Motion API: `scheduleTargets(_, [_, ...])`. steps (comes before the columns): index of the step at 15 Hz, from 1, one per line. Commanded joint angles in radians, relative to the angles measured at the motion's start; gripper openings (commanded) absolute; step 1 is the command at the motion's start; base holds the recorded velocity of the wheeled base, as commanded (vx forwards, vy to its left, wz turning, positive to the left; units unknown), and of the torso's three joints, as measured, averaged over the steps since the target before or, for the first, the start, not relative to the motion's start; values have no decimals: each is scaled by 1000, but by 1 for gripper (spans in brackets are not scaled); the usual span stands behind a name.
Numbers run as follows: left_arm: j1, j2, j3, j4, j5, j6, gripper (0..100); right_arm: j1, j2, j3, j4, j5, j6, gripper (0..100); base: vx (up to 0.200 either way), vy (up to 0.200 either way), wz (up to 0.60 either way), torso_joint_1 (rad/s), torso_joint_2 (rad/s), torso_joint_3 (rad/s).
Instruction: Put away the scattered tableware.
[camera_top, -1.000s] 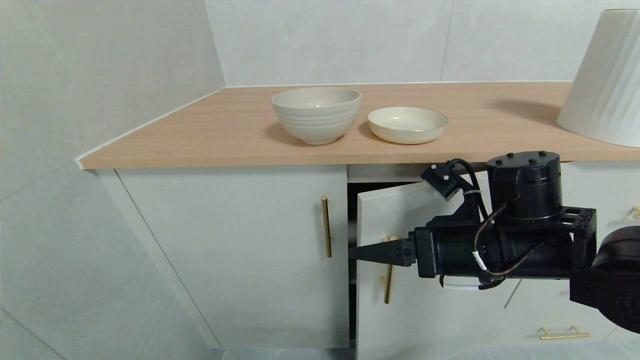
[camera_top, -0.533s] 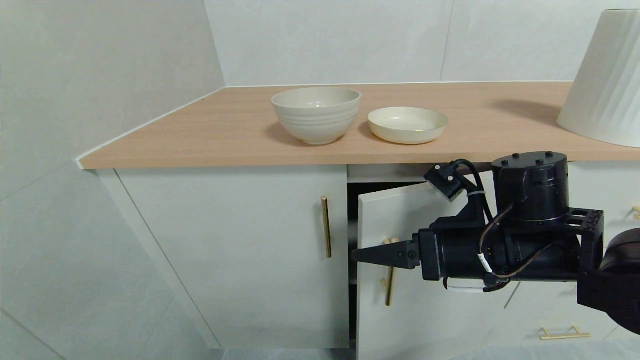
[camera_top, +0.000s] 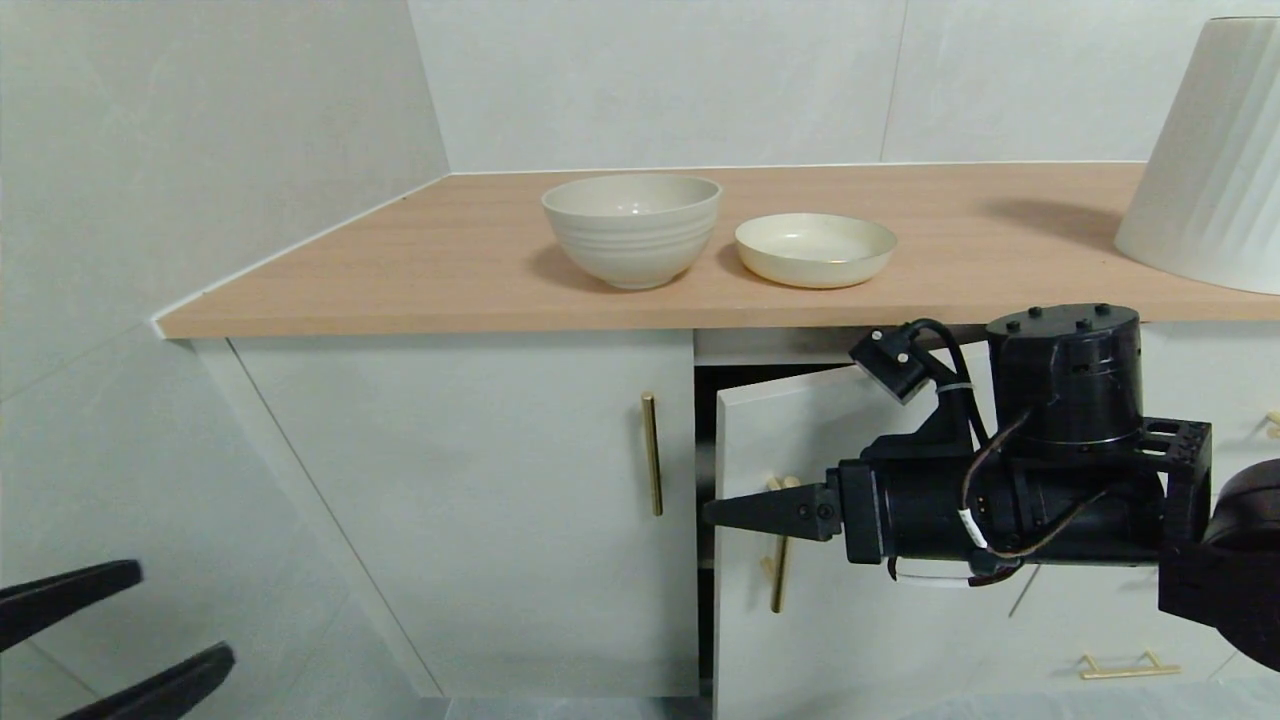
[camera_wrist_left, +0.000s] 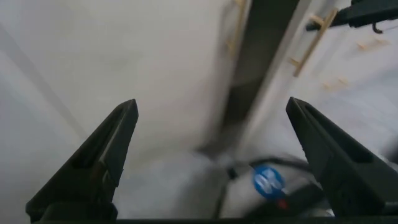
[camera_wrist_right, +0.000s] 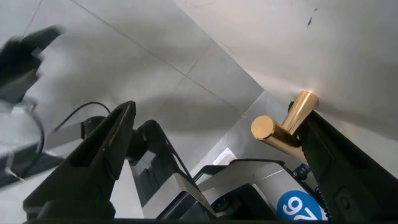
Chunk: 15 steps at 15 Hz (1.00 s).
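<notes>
Change from a second ago: left gripper (camera_top: 180, 612) has come into the lower left corner of the head view, its two fingers spread wide with nothing between them. It sits well apart from the cabinets.

Right gripper (camera_top: 712, 512) is at centre-right, level with the gap beside the ajar cabinet door (camera_top: 800, 620). It has drifted a touch toward the right edge. In the right wrist view its fingers are spread, and the door's gold handle (camera_wrist_right: 283, 124) stands between them, close against one finger. Whether they touch is unclear.

Tableware has not moved. The deep ribbed bowl (camera_top: 632, 228) and the shallow dish (camera_top: 815, 248) sit side by side, just apart, upper centre on the wooden countertop (camera_top: 400, 270).

The left-hand door (camera_top: 460, 520) is shut. A white lampshade (camera_top: 1210, 160) is at the upper right.
</notes>
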Motion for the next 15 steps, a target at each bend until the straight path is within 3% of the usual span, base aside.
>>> scheduleTargets(1, [-93,279,27,-74,-35,-61,100,0,-7,1,-2,-1,0,100,0,0,0,0,0,0])
scheduleTargets(2, [-162,299,33,-106,-35,-147,100,0,-9,1,-2,-1,0,100,0,0,0,0,0,0])
scheduleTargets(3, [-240,306,33,-138,-37,-259,100,0,-9,1,-2,-1,-2,100,0,0,0,0,0,0])
scheduleTargets(4, [-301,308,34,-166,-37,-340,100,0,-9,1,-2,-1,-2,100,0,0,0,0,0,0])
scheduleTargets(5, [-343,314,40,-189,-37,-386,100,0,-9,1,-2,-1,-2,100,0,0,0,0,0,0])
scheduleTargets(6, [-370,330,53,-215,-37,-398,100,0,-7,1,-2,-1,-2,100,0,0,0,0,0,0])
scheduleTargets(11, [-376,377,100,-299,-35,-401,100,0,-9,1,-3,-2,-2,100,0,0,0,0,0,0])
scheduleTargets(12, [-378,376,102,-304,-35,-400,0,0,-7,1,-3,-2,-2,100,0,0,0,0,0,0])
scheduleTargets(15, [-386,394,96,-308,-38,-400,0,0,-7,1,-3,-2,-2,100,0,0,0,0,0,0])
